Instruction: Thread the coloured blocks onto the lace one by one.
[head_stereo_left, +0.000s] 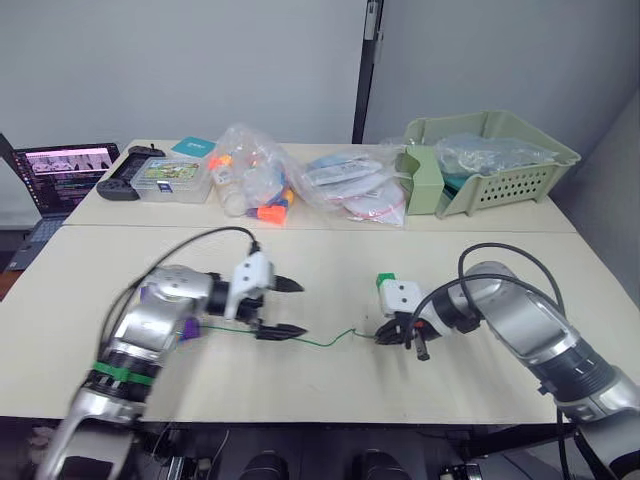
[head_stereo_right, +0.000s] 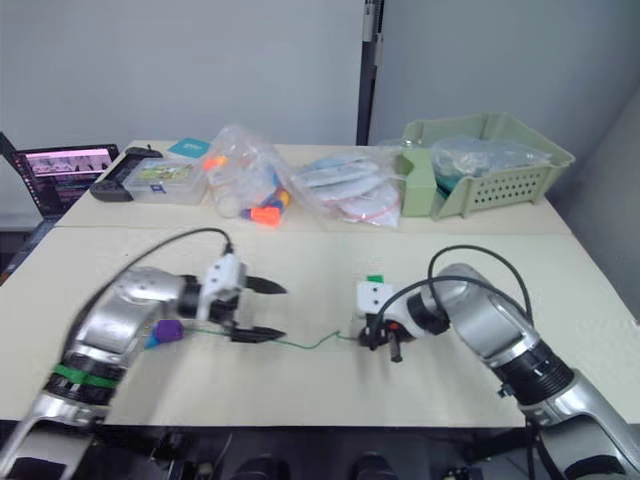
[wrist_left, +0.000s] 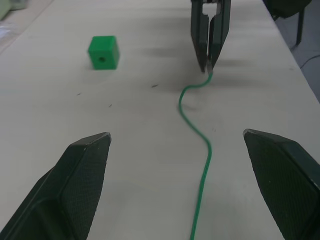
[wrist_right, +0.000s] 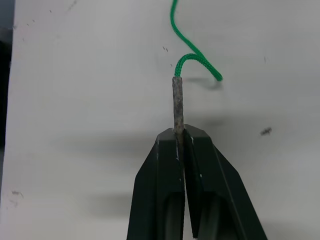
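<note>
Between the right pincer's (wrist_right: 181, 137) closed fingers — the lace's (wrist_right: 186, 47) stiff tip.

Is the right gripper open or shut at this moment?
Shut. The right gripper has its two black fingers pressed together on the stiff grey tip of the lace, and the green cord runs away from it.

Two pale tables (head_stereo_left: 330, 280) stand pushed together, the seam between them running from 9 to 3 o'clock. Behind them rises a plain grey-white wall (head_stereo_left: 200, 70), split near 12 o'clock by a dark upright strip (head_stereo_left: 366, 70), perhaps a door edge or panel joint. The light is even and soft. At 9 o'clock an open laptop (head_stereo_left: 62, 175) sits.
</note>
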